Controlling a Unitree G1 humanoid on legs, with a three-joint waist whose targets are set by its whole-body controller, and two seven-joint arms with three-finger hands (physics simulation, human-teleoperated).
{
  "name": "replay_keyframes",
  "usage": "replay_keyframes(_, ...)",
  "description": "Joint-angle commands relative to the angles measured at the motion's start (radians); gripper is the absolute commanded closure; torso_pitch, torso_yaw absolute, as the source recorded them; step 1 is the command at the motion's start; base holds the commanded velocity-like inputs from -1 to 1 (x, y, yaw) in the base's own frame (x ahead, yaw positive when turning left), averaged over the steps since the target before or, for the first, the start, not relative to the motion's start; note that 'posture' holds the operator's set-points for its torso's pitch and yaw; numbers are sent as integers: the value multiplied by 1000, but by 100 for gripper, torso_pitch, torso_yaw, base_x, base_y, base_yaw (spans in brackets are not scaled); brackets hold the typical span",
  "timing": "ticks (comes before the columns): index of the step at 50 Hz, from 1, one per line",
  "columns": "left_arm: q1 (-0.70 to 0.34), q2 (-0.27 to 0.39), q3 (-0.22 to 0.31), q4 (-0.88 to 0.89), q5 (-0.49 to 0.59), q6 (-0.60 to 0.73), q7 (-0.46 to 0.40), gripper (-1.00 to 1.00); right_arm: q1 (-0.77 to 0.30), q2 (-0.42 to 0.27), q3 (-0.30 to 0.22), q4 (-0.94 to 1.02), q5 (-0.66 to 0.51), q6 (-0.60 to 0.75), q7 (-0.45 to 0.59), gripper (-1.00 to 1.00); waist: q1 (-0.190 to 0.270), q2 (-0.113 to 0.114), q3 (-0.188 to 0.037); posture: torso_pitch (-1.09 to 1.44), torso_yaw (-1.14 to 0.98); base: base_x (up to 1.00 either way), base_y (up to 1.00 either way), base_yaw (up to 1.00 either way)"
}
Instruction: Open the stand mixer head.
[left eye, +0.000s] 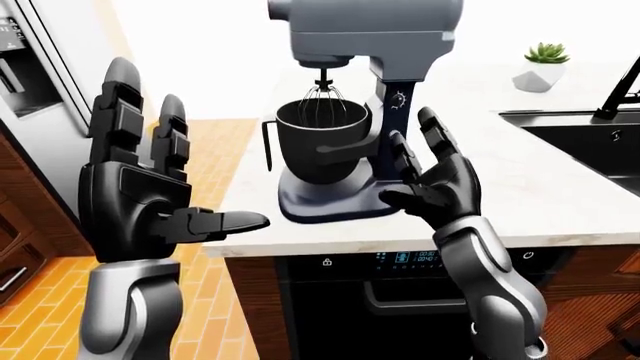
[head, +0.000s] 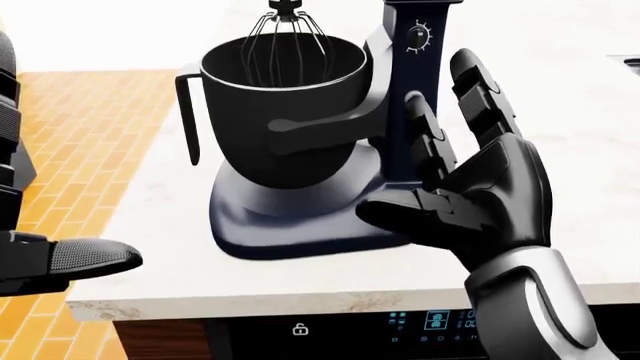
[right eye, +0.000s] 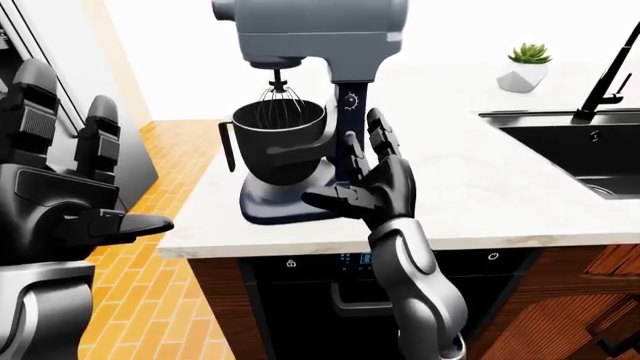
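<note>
The mixer (left eye: 365, 30) looks smooth grey metal, its bowl (head: 285, 97) dark and satin. The desk (left eye: 560, 202) is pale polished stone. The floor (left eye: 215, 157), lower left, is orange brick-patterned tile.

- Mixer (left eye: 345, 112) is standing upright on the white counter, near its left corner in the left-eye view.
- Grey head (left eye: 368, 30) is sitting level over the bowl, closed down.
- Wire whisk (left eye: 322, 101) is hanging from the head, dipping into the bowl.
- Dark bowl (head: 282, 105) with a side handle is resting in the cradle arm.
- Dark blue column is carrying a speed dial (head: 417, 35).
- Dark base (head: 290, 217) is lying flat on the counter.
</note>
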Motion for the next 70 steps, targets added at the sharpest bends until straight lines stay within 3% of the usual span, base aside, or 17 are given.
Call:
replay_keyframes(1,-21,6,4,-22,-2,-21,-3,-100,-27,-2,-1,-27,2,-30,12,-100,0,2,-7,-25,0,0,0,0)
replay_keyframes(70,-26,9,6,-21,-2,-21,1,-100,-113,-11,-10,122,-12,-91,29,-100,0,3,-3,-25,0,0,0,0)
